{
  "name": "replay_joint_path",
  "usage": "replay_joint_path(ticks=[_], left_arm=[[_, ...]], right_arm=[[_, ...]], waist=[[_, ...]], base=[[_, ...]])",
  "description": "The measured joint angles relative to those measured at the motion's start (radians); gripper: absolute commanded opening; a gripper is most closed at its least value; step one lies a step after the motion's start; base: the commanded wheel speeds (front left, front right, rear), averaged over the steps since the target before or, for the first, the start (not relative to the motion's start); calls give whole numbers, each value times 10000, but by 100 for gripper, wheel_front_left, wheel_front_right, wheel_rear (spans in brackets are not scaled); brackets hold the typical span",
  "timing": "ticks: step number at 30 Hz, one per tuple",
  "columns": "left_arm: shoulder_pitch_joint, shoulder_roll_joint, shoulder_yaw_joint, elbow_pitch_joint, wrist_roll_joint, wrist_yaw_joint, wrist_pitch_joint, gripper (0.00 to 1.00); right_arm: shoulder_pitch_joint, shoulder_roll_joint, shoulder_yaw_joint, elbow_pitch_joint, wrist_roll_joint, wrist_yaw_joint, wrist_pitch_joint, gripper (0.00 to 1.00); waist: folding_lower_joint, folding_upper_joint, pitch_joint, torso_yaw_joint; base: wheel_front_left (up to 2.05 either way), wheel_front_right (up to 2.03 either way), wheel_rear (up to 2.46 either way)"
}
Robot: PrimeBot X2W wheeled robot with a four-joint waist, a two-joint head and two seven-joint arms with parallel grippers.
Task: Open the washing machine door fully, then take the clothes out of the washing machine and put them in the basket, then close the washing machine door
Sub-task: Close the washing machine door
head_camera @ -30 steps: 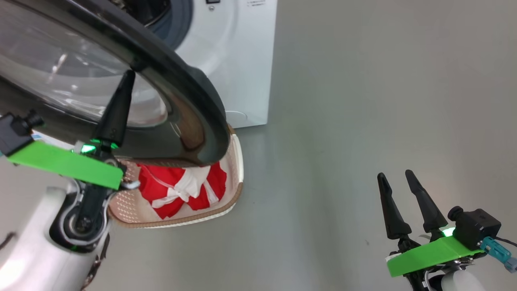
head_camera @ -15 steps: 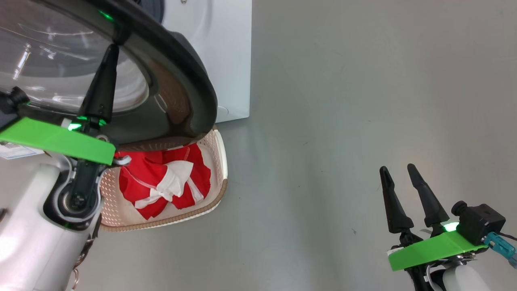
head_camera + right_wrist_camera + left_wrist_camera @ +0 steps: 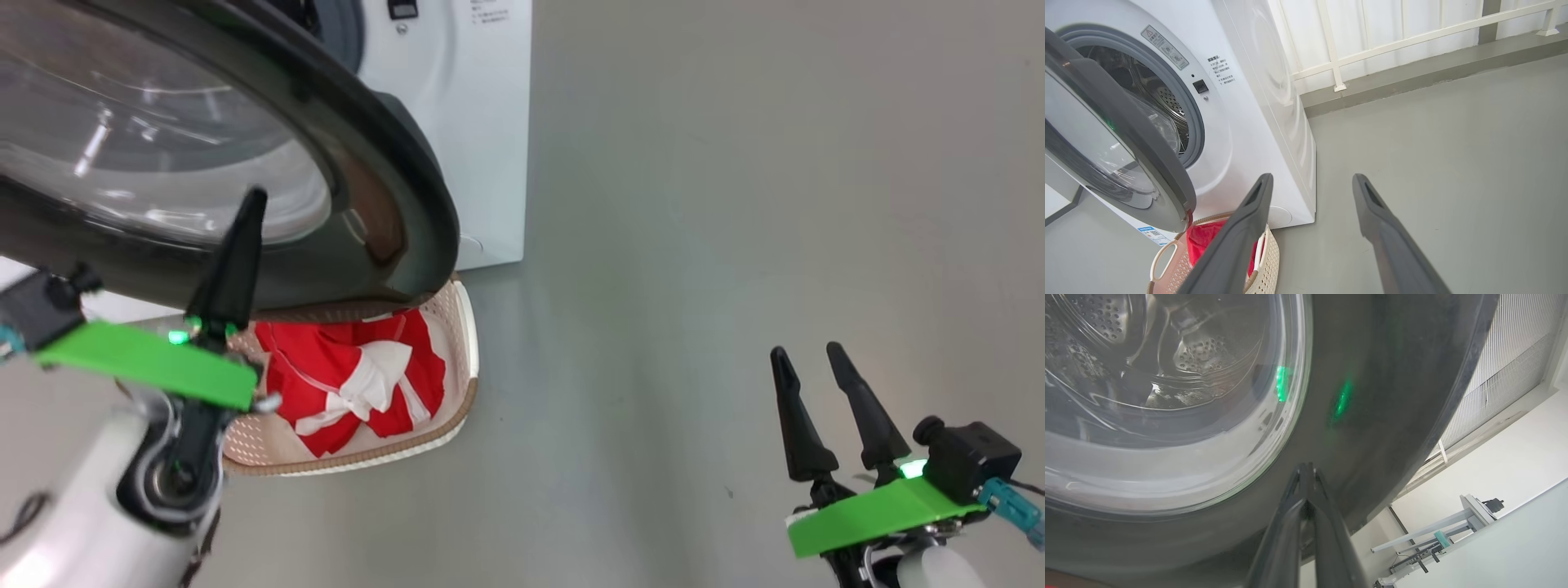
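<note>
Tools point upward — left tool closed before door, right tool wide.

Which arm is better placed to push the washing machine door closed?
Left. The shut left gripper points closely at the black rim of the washing machine door; the open right gripper hangs over the floor, far aside.

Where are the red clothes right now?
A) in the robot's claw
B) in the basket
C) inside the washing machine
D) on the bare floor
B: the red clothes lie piled inside the basket, just below the edge of the open washing machine door.
</note>
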Motion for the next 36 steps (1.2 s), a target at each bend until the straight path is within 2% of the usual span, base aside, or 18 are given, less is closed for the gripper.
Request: replay_joint_path(ticks=[14, 17, 23, 25, 28, 36], left_arm=[[3070, -523, 1298, 174, 1206, 0, 0, 2], [3736, -715, 1628, 203, 1386, 0, 0, 27], [4647, -903, 2180, 267, 1900, 0, 0, 47], [4967, -945, 2393, 276, 2209, 0, 0, 81], [5444, -959, 2744, 291, 2786, 0, 0, 99], [6350, -1243, 3701, 119, 4261, -2, 0, 100]], right_arm=[[808, 21, -79, 178, -520, 0, 0, 100], [1044, 29, -140, 196, -556, 0, 0, 100], [1455, 19, -244, 219, -600, 0, 0, 100], [1589, 6, -251, 234, -600, 0, 0, 100], [1780, -35, -261, 240, -598, 0, 0, 100], [2146, -84, -430, 186, -596, 0, 0, 100]], waist=[[0, 0, -944, 354], [0, 0, -1158, 394], [0, 0, -1507, 444], [0, 0, -1640, 449], [0, 0, -1835, 436], [0, 0, -2122, 346]], base=[[0, 0, 0], [0, 0, 0], [0, 0, 0], [0, 0, 0], [0, 0, 0], [0, 0, 0]])
